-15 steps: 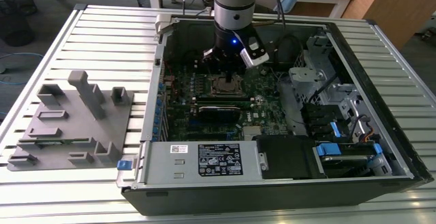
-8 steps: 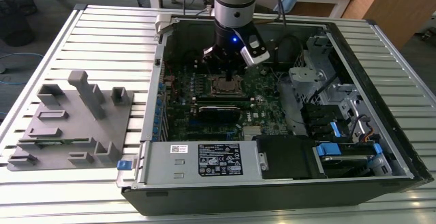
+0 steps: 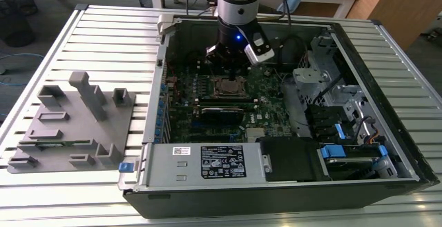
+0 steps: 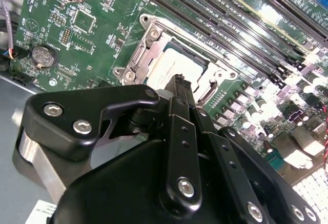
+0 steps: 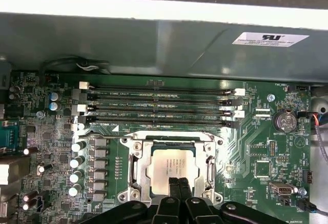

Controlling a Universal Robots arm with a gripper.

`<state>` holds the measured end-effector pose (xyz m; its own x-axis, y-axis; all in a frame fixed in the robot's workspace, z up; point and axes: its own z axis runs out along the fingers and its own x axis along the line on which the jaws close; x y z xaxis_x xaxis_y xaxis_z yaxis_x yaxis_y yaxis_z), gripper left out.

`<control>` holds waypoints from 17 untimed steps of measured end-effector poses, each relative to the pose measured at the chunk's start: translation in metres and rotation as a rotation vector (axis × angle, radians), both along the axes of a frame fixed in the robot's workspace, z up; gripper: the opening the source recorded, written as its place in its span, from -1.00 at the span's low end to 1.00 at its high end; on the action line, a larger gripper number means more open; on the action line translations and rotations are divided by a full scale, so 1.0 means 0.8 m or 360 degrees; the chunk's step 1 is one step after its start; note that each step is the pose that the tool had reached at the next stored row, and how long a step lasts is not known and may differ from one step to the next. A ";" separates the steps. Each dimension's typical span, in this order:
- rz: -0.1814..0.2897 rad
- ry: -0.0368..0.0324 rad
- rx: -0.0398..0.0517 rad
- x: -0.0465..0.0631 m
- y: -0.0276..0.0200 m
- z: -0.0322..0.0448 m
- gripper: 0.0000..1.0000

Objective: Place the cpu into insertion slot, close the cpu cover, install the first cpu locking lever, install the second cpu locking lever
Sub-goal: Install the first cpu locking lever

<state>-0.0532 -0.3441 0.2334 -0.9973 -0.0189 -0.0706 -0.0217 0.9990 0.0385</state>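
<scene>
With the black pincer (image 5: 179, 184) pressed together just over the dull silver square cpu (image 5: 174, 165) seated in the silver-rimmed insertion slot (image 5: 171, 145), best bear down squarely on the slot's thin metal window-framed cpu cover (image 5: 136, 167), sparing the chip.

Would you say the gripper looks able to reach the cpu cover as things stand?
Probably yes: in the first wrist view the gripper hangs right at the edge of the cpu cover, nothing stands between them, and the memory slots lie off to the side.

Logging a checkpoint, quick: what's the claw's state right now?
Claw: closed, nothing visibly held, tips just above the cpu.
</scene>
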 end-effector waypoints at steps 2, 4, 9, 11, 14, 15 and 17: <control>0.0000 0.0000 0.0000 0.000 0.0000 0.0000 -0.79; 0.0000 0.0000 0.0000 0.000 0.0000 0.0002 -0.79; 0.0000 0.0000 -0.0001 0.000 -0.0001 0.0014 -0.79; 0.0000 0.0000 0.0000 0.000 0.0000 0.0023 -0.79; 0.0000 0.0000 0.0000 0.000 0.0000 0.0024 -0.79; 0.0000 0.0000 0.0000 0.000 0.0000 0.0025 -0.79; 0.0000 -0.0002 0.0000 -0.001 -0.0001 0.0027 -0.79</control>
<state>-0.0536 -0.3441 0.2356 -0.9972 -0.0190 -0.0717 -0.0218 0.9990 0.0384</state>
